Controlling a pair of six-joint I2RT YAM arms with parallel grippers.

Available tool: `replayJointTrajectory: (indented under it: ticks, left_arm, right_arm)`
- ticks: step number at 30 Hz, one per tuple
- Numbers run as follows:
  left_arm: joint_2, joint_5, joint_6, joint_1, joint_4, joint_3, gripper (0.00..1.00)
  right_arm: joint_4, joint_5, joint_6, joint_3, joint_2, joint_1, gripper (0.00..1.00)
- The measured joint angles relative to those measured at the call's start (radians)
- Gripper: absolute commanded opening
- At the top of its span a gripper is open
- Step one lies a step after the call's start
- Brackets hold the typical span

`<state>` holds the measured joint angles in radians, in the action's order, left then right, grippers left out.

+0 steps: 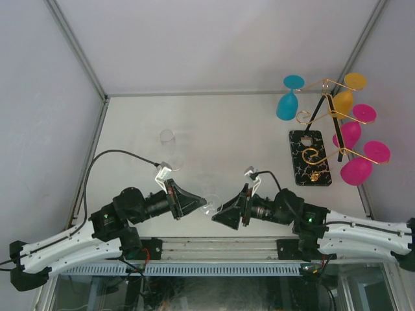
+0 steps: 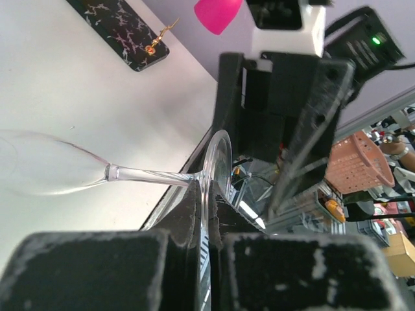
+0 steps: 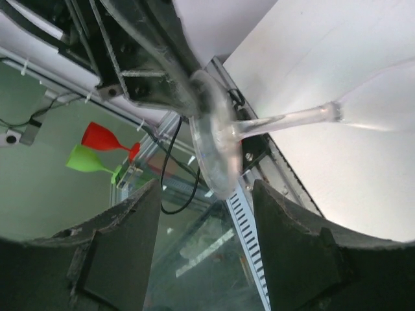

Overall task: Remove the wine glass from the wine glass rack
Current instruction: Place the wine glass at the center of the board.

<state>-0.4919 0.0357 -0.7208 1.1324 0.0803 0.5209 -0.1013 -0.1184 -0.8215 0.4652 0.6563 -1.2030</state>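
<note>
Clear stemmed wine glass [image 1: 209, 206] low centre of the overhead view, well apart from gold-wire, black-based rack [image 1: 302, 171] upper right.
Left claw [image 2: 209, 220] clamps its foot; right claw [image 3: 207, 220] gapes wide around it. Best: close right claw on the foot, then open the left.

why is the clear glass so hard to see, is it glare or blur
Top external view: even light, yet the glass almost melts into the pale table. Left wrist: stem crisp, bowl washed out by the bright table, near fingers soft. Right wrist: the glass's foot is blurred by the right claw's motion.
</note>
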Motion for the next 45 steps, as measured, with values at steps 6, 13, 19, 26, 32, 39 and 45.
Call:
replayJointTrajectory:
  ticks: [6, 13, 19, 26, 32, 39, 45]
  left_arm:
    - [-0.004, -0.007, 0.008, 0.000, 0.028, 0.001, 0.00]
    - [0.030, -0.009, 0.010, 0.001, 0.043, 0.001, 0.00]
    - [0.038, -0.020, 0.015, 0.002, 0.051, 0.002, 0.00]
    - [0.050, -0.032, 0.017, 0.002, 0.064, 0.011, 0.00]
    - [0.049, -0.032, 0.017, 0.002, 0.064, 0.026, 0.00]
    - [0.045, -0.036, 0.017, 0.002, 0.065, 0.027, 0.00]
    - [0.044, -0.036, 0.017, 0.002, 0.065, 0.027, 0.00]
  right_arm:
    - [-0.159, 0.243, 0.079, -0.027, 0.093, -0.185, 0.56]
    - [-0.380, 0.373, -0.010, -0.118, 0.136, -0.164, 0.46]
    - [-0.481, 0.329, -0.071, -0.131, 0.203, -0.151, 0.34]
    - [-0.533, 0.307, -0.110, -0.131, 0.209, -0.146, 0.21]
    - [-0.550, 0.302, -0.137, -0.132, 0.216, -0.146, 0.11]
    - [-0.566, 0.311, -0.151, -0.137, 0.229, -0.146, 0.00]
    - [-0.567, 0.318, -0.151, -0.139, 0.226, -0.146, 0.15]
